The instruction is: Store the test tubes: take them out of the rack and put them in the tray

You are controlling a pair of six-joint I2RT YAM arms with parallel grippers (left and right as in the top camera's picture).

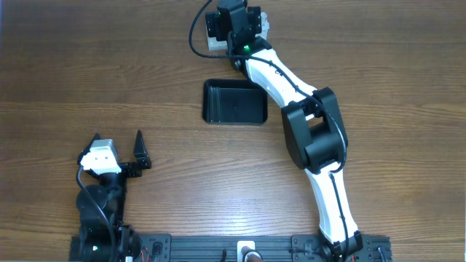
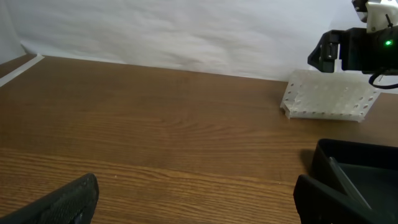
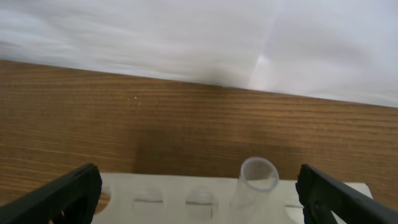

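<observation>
A white test tube rack (image 2: 329,96) stands at the far middle of the table. One clear test tube (image 3: 257,180) stands upright in the rack (image 3: 186,198). My right gripper (image 3: 199,202) hangs open just above the rack, its fingers (image 3: 62,196) wide on either side of the tube's row. From above, the right gripper (image 1: 233,20) covers most of the rack (image 1: 215,42). The black tray (image 1: 234,103) lies just in front of the rack and holds a clear test tube along its left side. My left gripper (image 1: 118,140) sits open near the front left, holding nothing.
A white wall or sheet rises right behind the rack. Bare wooden table spreads to the left and right of the tray (image 2: 364,165). The right arm (image 1: 313,124) stretches diagonally past the tray's right side.
</observation>
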